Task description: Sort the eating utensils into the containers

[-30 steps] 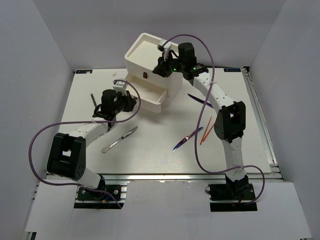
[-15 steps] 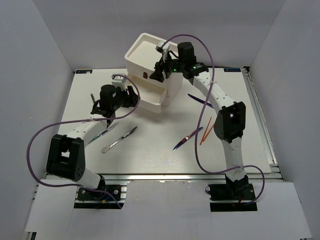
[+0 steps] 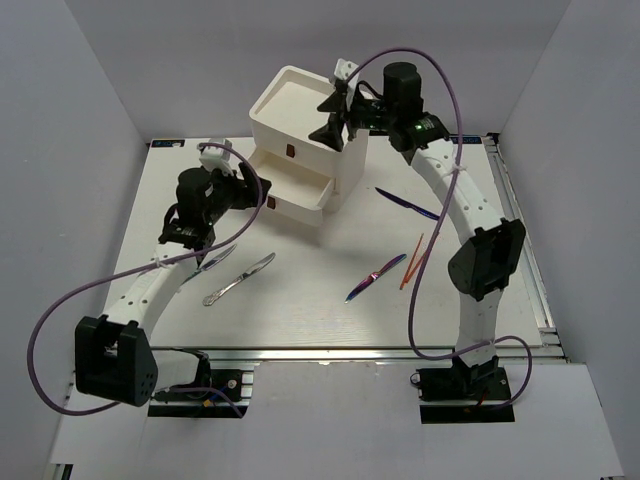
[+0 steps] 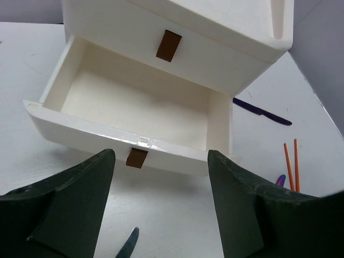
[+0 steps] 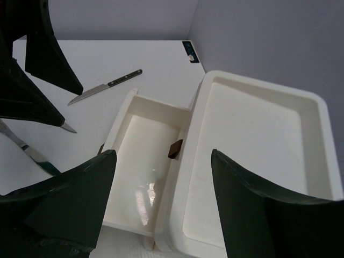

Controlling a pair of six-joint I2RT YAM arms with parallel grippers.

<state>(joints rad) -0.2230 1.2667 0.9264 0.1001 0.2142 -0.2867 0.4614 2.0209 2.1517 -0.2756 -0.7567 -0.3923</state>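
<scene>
Here the white drawer unit (image 3: 268, 112) stands at the far middle of the table (image 3: 300, 320). Its lower drawer (image 3: 300, 213) is drawn out toward the left arm, the upper drawer (image 4: 209, 60) is shut, and the top is a shallow rimmed tray (image 5: 252, 140). Two dark red pulls (image 4: 168, 45) show, one on each front.

The left gripper (image 4: 161, 156) hangs just before the open drawer's front edge, jaws spread wide with nothing between them. The right gripper (image 5: 161, 153) hovers over the unit's top, jaws likewise spread and holding nothing.

Seven pieces lie loose on the table, all apart from the unit:
- a silver knife (image 3: 240, 278)
- a second silver piece (image 3: 212, 262), partly under the left forearm
- an iridescent purple-blue piece (image 3: 375, 279)
- a dark purple knife (image 3: 407, 203)
- a black-handled knife (image 5: 105, 87), left of the unit
- two orange chopsticks (image 3: 414, 261)

Open white tabletop runs from the drawer to the near metal rail (image 3: 330, 352). Plain grey walls (image 3: 100, 90) close in three sides.
</scene>
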